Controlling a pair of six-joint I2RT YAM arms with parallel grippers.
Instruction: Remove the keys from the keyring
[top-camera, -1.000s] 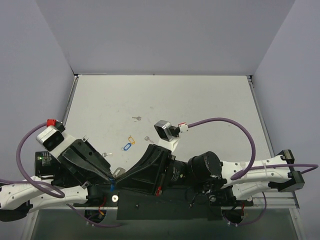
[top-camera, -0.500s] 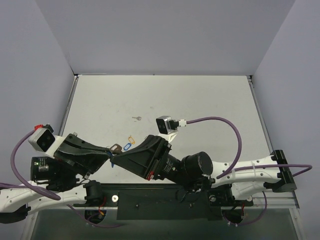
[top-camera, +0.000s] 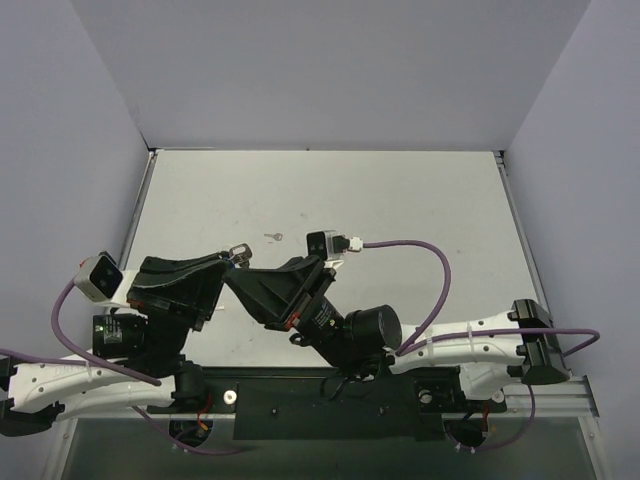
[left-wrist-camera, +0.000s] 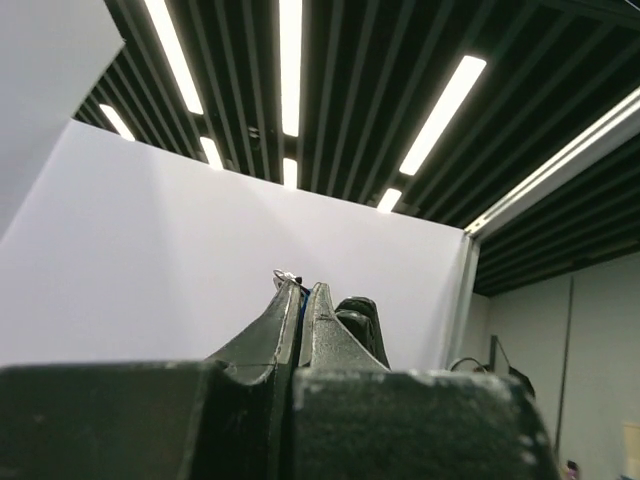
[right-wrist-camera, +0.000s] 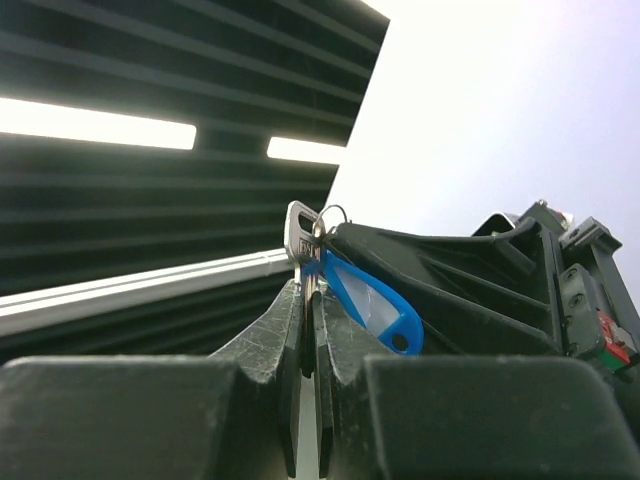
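Mid-air above table (top-camera: 400, 200), right end effector (right-wrist-camera: 305, 300) clamping shut on key (right-wrist-camera: 299, 235), left end effector (left-wrist-camera: 298, 300) seemingly pinching ring (right-wrist-camera: 333, 212), blue tag (right-wrist-camera: 368, 305) dangling between. Key not off ring yet. Loose key (top-camera: 273, 237) lying on table, so looks partway done.

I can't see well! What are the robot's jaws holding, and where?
Right jaws pinch the silver key below its head. Left jaws seem to pinch at its ring, by the blue tag.
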